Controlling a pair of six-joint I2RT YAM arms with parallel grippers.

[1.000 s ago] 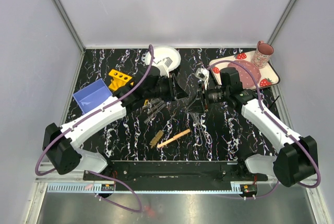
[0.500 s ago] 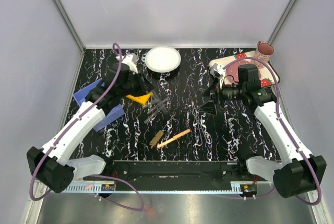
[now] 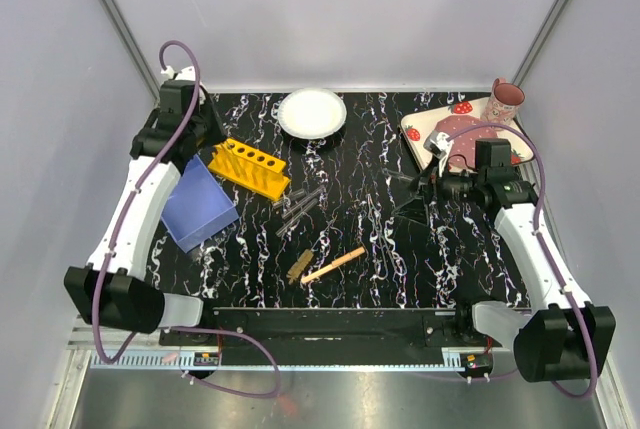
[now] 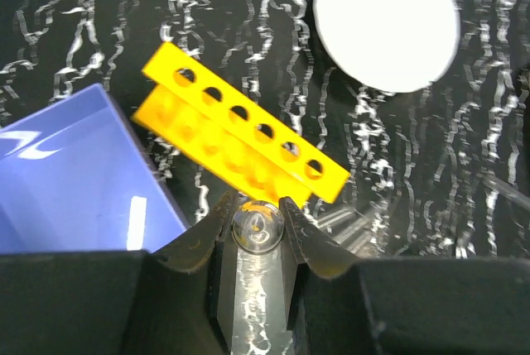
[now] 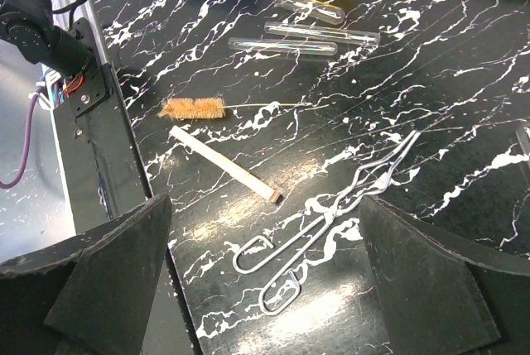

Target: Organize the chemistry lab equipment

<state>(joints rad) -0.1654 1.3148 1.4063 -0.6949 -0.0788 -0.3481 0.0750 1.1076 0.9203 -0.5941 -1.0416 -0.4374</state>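
My left gripper (image 3: 208, 137) is at the far left of the table, shut on a clear tube (image 4: 257, 227) that I see end-on between its fingers. Just beyond its tips stands the yellow rack (image 4: 244, 136) with its row of round holes (image 3: 250, 167). More clear tubes (image 3: 300, 205) lie mid-table, also in the right wrist view (image 5: 306, 36). The brown brush (image 5: 192, 107), the pale wooden stick (image 5: 224, 165) and thin metal tongs (image 5: 331, 223) lie loose. My right gripper (image 3: 408, 195) hangs wide open above the tongs, holding nothing.
A blue bin (image 3: 200, 204) sits left of the rack. A round white plate (image 3: 312, 112) is at the back centre. The strawberry tray (image 3: 415, 132) with a pink cup (image 3: 505, 99) stands at the back right. The table's near edge (image 5: 99, 123) runs close to the stick.
My left arm has swung from the table's middle out to the far left with the tube, uncovering the rack and bin. My right gripper has opened wide and drawn back to the right.
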